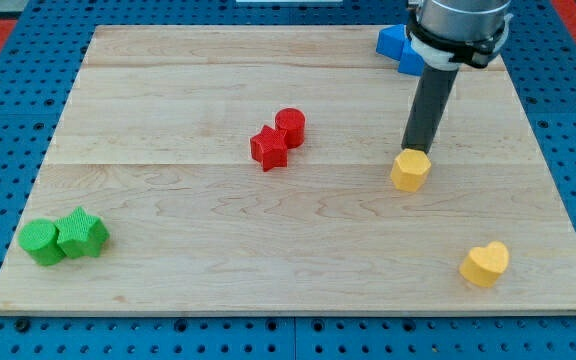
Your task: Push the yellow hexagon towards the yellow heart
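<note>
The yellow hexagon [410, 170] lies right of the board's middle. The yellow heart [485, 264] lies near the board's bottom right corner, below and right of the hexagon. My tip [414, 150] is at the end of the dark rod that comes down from the view's top right. It stands right at the hexagon's top edge, on the side away from the heart, touching or nearly touching it.
A red star [268, 148] and a red cylinder [290, 126] sit together at the board's centre. A green cylinder [41, 242] and a green star [82, 234] lie at the bottom left. Blue blocks [396, 44] sit at the top right behind the arm.
</note>
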You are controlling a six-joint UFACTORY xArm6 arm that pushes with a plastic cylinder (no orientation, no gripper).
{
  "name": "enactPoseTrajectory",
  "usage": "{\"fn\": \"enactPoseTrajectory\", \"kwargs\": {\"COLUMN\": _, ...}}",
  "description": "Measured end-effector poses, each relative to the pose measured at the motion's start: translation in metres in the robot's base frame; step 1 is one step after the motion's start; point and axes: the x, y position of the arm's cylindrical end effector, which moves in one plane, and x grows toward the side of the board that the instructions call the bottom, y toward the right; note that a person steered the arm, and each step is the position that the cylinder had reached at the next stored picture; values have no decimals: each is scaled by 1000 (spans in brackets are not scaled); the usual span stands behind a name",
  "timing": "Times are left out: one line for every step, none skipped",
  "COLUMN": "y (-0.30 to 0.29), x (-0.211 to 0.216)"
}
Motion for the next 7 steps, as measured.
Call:
{"fn": "enactPoseTrajectory", "kwargs": {"y": 0, "x": 3}}
{"fn": "enactPoseTrajectory", "kwargs": {"y": 0, "x": -1}}
{"fn": "enactPoseTrajectory", "kwargs": {"y": -13, "x": -1}}
{"fn": "enactPoseTrajectory", "kwargs": {"y": -13, "x": -1}}
{"fn": "enactPoseTrajectory", "kwargs": {"y": -13, "x": -1}}
{"fn": "enactPoseTrajectory", "kwargs": {"y": -15, "x": 2}}
{"fn": "enactPoseTrajectory", "kwargs": {"y": -15, "x": 26}}
